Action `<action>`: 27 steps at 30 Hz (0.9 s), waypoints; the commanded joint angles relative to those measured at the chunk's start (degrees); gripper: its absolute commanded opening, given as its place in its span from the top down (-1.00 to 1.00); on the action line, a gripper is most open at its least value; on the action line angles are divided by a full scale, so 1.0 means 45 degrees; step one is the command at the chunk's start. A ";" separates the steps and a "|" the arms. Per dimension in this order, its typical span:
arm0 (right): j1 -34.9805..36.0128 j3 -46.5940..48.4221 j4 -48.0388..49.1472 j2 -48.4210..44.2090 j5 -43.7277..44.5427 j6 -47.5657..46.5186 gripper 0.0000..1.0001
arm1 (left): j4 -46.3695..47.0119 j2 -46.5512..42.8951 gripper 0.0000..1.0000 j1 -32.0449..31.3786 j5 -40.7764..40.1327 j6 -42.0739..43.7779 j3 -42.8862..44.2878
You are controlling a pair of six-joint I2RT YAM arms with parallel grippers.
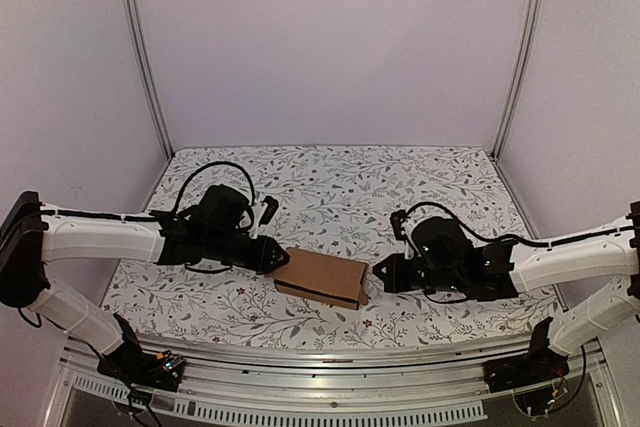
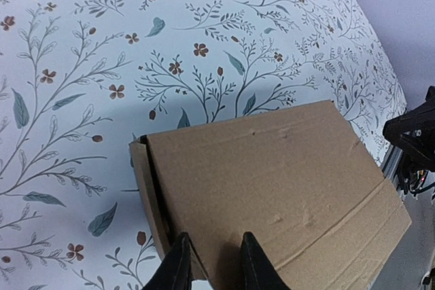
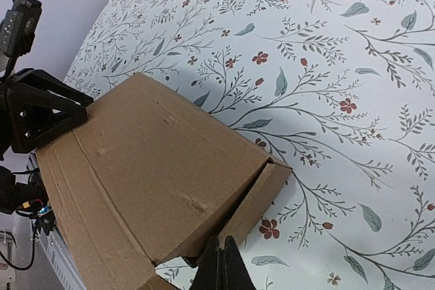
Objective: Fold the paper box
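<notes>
1. Floral-print table cover (image 1: 330,172), pale enclosure walls on three sides, metal rail (image 1: 330,362) along the near edge. The cloth looks slick. Risk: any sideways push slides the work instead of creasing it.
2. The paper box (image 1: 322,276) lies low and part-collapsed at centre-near of the table, between both arms and close to the rail. Risk: a shove toward the bases sends it over the near edge, out of reach.
3. Left gripper (image 2: 214,269) is at the box's L end, fingers narrowly parted and holding nothing, with the top panel showing in the gap. Risk: if they close as they stand they nip the top panel only. The panel would buckle across its face, not along the scored line.
4. Right gripper (image 3: 219,266) is at the box's R end, fingers brought together at the edge of the end flap. Cannot tell from the wrist view whether card is nipped between them; the tips hide the contact. Risk: if nothing is held, a lift comes away empty. If card is held, an uneven pull against the L arm twists or tears it.
5. R end flap (image 3: 255,198) hangs loose and ajar. L side wall (image 2: 146,195) stands slightly proud of the top panel. Risk: either catches a finger on approach and bends outward, so tabs miss their slots.
6. Small dents on the top panel (image 2: 272,188). Minor: weak spots where a false crease may start.
</notes>
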 commanded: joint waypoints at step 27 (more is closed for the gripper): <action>0.1219 0.4798 -0.2105 0.4361 0.1441 -0.2211 1.00 | -0.0967 0.0001 0.46 -0.0067 -0.0038 -0.0024 -0.0021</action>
